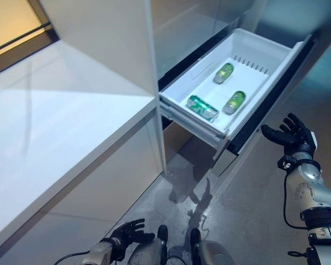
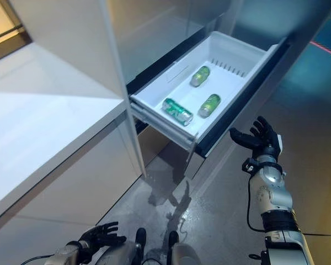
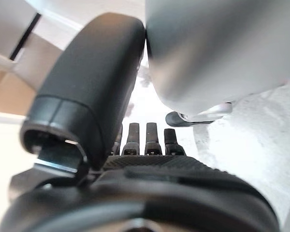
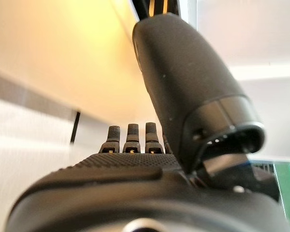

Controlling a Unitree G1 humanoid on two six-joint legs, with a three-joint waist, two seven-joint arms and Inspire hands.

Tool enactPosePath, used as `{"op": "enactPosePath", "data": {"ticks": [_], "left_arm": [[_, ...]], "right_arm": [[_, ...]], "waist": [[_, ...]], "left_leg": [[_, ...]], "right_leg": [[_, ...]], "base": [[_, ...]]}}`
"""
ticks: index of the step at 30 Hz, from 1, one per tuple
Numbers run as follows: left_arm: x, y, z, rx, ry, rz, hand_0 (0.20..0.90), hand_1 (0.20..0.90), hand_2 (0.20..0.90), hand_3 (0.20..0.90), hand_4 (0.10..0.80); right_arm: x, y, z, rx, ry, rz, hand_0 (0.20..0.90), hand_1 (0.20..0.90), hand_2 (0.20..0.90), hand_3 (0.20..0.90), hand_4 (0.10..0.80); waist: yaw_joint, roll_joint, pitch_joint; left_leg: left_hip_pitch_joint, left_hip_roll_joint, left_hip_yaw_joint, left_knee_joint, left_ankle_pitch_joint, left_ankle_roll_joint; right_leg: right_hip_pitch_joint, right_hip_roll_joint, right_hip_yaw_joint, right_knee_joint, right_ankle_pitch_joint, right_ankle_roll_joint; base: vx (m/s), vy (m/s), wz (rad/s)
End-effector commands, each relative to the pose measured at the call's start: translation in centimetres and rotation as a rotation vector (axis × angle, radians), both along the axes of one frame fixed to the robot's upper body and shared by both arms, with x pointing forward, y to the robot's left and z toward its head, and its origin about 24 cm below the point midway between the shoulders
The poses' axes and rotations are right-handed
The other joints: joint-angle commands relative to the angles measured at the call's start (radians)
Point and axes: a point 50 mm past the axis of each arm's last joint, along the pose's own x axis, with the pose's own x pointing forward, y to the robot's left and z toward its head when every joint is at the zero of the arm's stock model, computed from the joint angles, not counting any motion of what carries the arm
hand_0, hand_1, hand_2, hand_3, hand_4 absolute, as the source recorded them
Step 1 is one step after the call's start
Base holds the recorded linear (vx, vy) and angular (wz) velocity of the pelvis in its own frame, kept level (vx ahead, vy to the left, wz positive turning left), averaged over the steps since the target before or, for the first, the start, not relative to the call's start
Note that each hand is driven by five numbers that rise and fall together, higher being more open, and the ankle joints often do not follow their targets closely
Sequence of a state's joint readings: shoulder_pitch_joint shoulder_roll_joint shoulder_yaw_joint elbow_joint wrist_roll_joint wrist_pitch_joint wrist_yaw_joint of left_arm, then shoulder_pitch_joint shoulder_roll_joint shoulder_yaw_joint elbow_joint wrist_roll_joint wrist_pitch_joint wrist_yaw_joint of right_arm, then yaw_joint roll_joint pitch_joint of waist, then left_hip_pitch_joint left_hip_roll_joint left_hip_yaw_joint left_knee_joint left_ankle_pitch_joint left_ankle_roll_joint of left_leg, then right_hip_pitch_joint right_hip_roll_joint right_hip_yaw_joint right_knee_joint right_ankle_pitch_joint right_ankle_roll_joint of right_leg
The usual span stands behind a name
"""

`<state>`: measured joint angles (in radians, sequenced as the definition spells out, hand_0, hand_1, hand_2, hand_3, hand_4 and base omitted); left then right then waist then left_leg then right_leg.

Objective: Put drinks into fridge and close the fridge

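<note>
The fridge's white drawer (image 1: 179,94) is pulled out, with green drinks lying in it: a can (image 1: 202,107) at the front, a drink (image 1: 234,101) beside it and another (image 1: 224,72) further back. The drawer also shows in the right eye view (image 2: 154,91). My right hand (image 1: 289,134) is open and empty, raised just off the drawer's dark front panel (image 1: 267,105), apart from it. Its straight fingers (image 4: 130,137) show in the right wrist view. My left hand (image 1: 127,232) hangs beside my leg, fingers (image 3: 150,137) relaxed and empty.
A white counter (image 1: 55,132) runs along the left, ending beside the fridge's white side wall (image 1: 110,44). Grey floor (image 1: 248,204) lies below the drawer and to the right.
</note>
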<state>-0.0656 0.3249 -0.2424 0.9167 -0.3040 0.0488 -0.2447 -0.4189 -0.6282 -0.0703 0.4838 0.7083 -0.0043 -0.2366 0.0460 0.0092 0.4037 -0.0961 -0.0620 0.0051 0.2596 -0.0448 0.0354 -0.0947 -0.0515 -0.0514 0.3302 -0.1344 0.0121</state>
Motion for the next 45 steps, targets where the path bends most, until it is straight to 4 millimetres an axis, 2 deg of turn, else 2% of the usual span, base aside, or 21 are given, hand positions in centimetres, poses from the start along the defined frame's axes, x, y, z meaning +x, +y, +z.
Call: {"op": "enactPosePath", "data": {"ticks": [1,3,5,6,8,9,17,22,23,28,30,31,38,41,45], "left_arm": [[-1.5,0.9,-0.4,0.058,0.033,0.002,0.9,0.9,0.9,0.9,0.8],[-0.2,1.2,0.3,0.054,-0.013,0.019,0.9,0.9,0.9,0.9,0.8],[0.4,1.3,0.7,0.05,-0.032,0.034,0.9,0.9,0.9,0.9,0.8],[0.9,1.4,1.0,0.049,-0.051,0.051,0.9,0.9,0.9,0.9,0.8],[0.9,1.6,1.0,0.051,-0.054,0.066,0.9,0.9,0.9,0.9,0.8],[0.9,1.8,1.0,0.058,-0.048,0.087,0.9,0.9,0.9,0.9,0.8],[0.0,2.5,0.6,0.048,-0.012,0.13,0.9,0.9,0.9,0.9,0.8],[0.0,2.1,0.7,0.023,-0.026,0.081,0.9,0.9,0.9,0.9,0.8],[0.0,2.0,0.7,0.017,-0.027,0.077,0.9,0.9,0.9,0.9,0.8],[0.2,1.9,0.8,0.016,-0.04,0.033,0.9,0.9,0.9,0.9,0.8],[0.3,1.9,0.8,0.024,-0.04,0.021,0.9,0.9,0.9,0.9,0.8],[0.3,1.8,0.9,0.028,-0.042,0.014,0.9,0.9,0.9,0.9,0.8],[0.2,2.1,0.8,0.05,-0.032,-0.003,0.9,0.9,0.9,0.9,0.8],[0.2,2.3,0.8,0.062,-0.024,-0.013,0.9,0.9,0.9,0.9,0.8],[0.1,2.5,0.7,0.079,-0.008,-0.024,0.9,0.9,0.9,0.9,0.8]], "right_arm": [[1.8,0.5,8.7,-0.072,-0.348,0.053,0.9,0.9,0.9,0.9,0.8],[2.8,0.9,11.4,-0.09,-0.417,0.076,0.9,0.9,0.9,0.9,0.8],[3.1,1.3,12.8,-0.11,-0.459,0.09,0.9,0.9,0.9,0.9,0.8],[3.5,1.9,14.5,-0.129,-0.505,0.109,0.9,0.9,0.9,0.9,0.8],[3.6,2.3,15.4,-0.147,-0.53,0.124,0.9,0.9,0.9,0.9,0.8],[3.8,2.8,16.5,-0.168,-0.554,0.14,0.9,0.9,0.9,0.9,0.8],[4.8,5.2,19.4,-0.307,-0.573,0.237,0.9,0.9,0.9,0.9,0.8],[5.4,6.5,21.5,-0.417,-0.542,0.254,0.9,0.9,0.9,0.9,0.8],[5.5,6.8,21.8,-0.441,-0.535,0.26,0.9,0.9,0.9,0.9,0.8],[5.8,8.0,23.9,-0.526,-0.537,0.24,0.9,0.9,0.9,0.9,0.8],[5.9,8.2,24.3,-0.536,-0.541,0.233,0.9,0.9,0.9,0.9,0.8],[5.9,8.4,24.5,-0.539,-0.545,0.229,0.9,0.9,0.9,0.9,0.8],[6.1,8.3,24.9,-0.539,-0.527,0.206,0.9,0.9,0.9,0.9,0.8],[6.0,7.6,25.0,-0.49,-0.54,0.16,0.9,0.9,0.9,0.9,0.8],[5.9,6.6,24.0,-0.44,-0.54,0.103,0.9,0.9,0.9,0.9,0.8]], "waist": [[0.048,-0.006,-0.005],[0.068,0.016,0.039],[0.075,0.025,0.056],[0.084,0.033,0.072],[0.09,0.036,0.074],[0.1,0.039,0.078],[0.133,0.043,0.08],[0.161,0.048,0.081],[0.166,0.048,0.081],[0.191,0.051,0.082],[0.196,0.05,0.08],[0.198,0.052,0.08],[0.207,0.052,0.071],[0.204,0.049,0.063],[0.187,0.035,0.05]], "left_leg": [[-0.105,-0.029,-0.008,0.211,-0.151,0.054],[-0.178,-0.046,-0.015,0.25,-0.147,0.063],[-0.211,-0.054,-0.015,0.278,-0.156,0.067],[-0.26,-0.067,-0.015,0.316,-0.16,0.074],[-0.289,-0.073,-0.015,0.344,-0.166,0.079],[-0.319,-0.084,-0.017,0.382,-0.177,0.083],[-0.371,-0.102,-0.04,0.471,-0.204,0.084],[-0.375,-0.108,-0.063,0.45,-0.186,0.079],[-0.364,-0.111,-0.072,0.459,-0.217,0.077],[-0.35,-0.114,-0.098,0.414,-0.193,0.071],[-0.342,-0.113,-0.105,0.398,-0.186,0.069],[-0.343,-0.11,-0.107,0.369,-0.145,0.068],[-0.306,-0.102,-0.125,0.329,-0.132,0.058],[-0.287,-0.095,-0.124,0.31,-0.13,0.054],[-0.247,-0.079,-0.115,0.27,-0.127,0.05]], "right_leg": [[-0.074,-0.043,-0.073,0.123,0.009,-0.01],[-0.157,-0.041,-0.081,0.189,-0.002,-0.02],[-0.196,-0.041,-0.083,0.227,-0.015,-0.023],[-0.248,-0.044,-0.09,0.272,-0.024,-0.029],[-0.279,-0.046,-0.094,0.303,-0.034,-0.035],[-0.307,-0.049,-0.101,0.342,-0.048,-0.044],[-0.355,-0.055,-0.114,0.437,-0.089,-0.07],[-0.357,-0.054,-0.124,0.431,-0.088,-0.072],[-0.348,-0.051,-0.114,0.447,-0.119,-0.062],[-0.33,-0.054,-0.127,0.42,-0.114,-0.06],[-0.319,-0.054,-0.131,0.405,-0.111,-0.059],[-0.317,-0.057,-0.146,0.376,-0.076,-0.067],[-0.266,-0.063,-0.161,0.325,-0.064,-0.064],[-0.243,-0.062,-0.162,0.296,-0.056,-0.06],[-0.2,-0.05,-0.151,0.225,-0.034,-0.052]], "base": [[-0.147,0.074,0.1],[-0.238,0.107,0.1],[-0.208,0.1,0.08],[-0.212,0.1,0.05],[-0.12,0.071,-0.01],[-0.046,0.045,0.06],[0.033,0.035,0.14],[0.056,-0.003,0.08],[0.114,-0.02,0.17],[0.037,-0.029,0.11],[-0.032,-0.036,0.23],[-0.073,-0.028,0.13],[0.001,-0.032,0.13],[-0.011,-0.051,0.1],[-0.019,-0.051,0.02]]}}
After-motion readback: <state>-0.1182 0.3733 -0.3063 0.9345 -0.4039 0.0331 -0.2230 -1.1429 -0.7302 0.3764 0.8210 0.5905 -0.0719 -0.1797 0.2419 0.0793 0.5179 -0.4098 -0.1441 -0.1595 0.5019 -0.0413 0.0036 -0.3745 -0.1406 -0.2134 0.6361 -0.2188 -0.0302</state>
